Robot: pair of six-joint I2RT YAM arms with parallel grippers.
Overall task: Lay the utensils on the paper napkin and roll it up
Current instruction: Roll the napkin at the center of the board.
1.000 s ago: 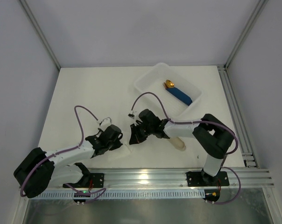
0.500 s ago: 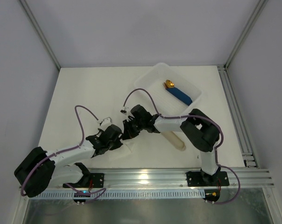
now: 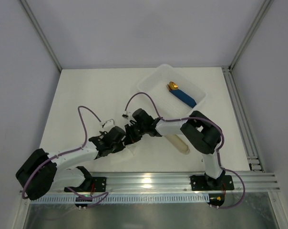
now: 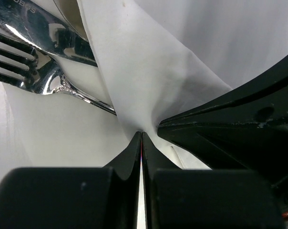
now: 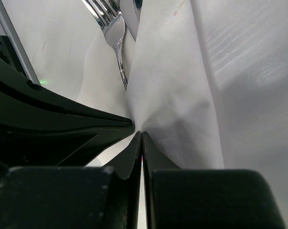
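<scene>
- The left tool [image 4: 141,136] has its fingers pressed together on a pinch of the napkin [image 4: 149,71]. The white sheet rises from the tips in a tented fold.
- The right tool [image 5: 140,133] is likewise clamped on the napkin [image 5: 182,71], at almost the same spot. Each wrist view shows the other tool's dark fingers just beside its own tips.
- The utensils [image 4: 34,57] lie beyond the pinch, up and to the left in the left wrist view. The fork tines are bare and the neck slips under the raised fold.
- From the right wrist, the utensils [image 5: 110,24] lie straight ahead, with the tines far and the stem running back toward the tips. Their long axis looks roughly in line with this tool.
- From above, both tools meet near the front of the table [image 3: 87,95], over a small white patch of napkin [image 3: 127,153]. The utensils are hidden there, well apart from the tray [image 3: 149,83].
- Judgement: the utensils are on the sheet and rolling is in hand. The fold must travel over the utensils, across their length, and both arms are about equally near.
</scene>
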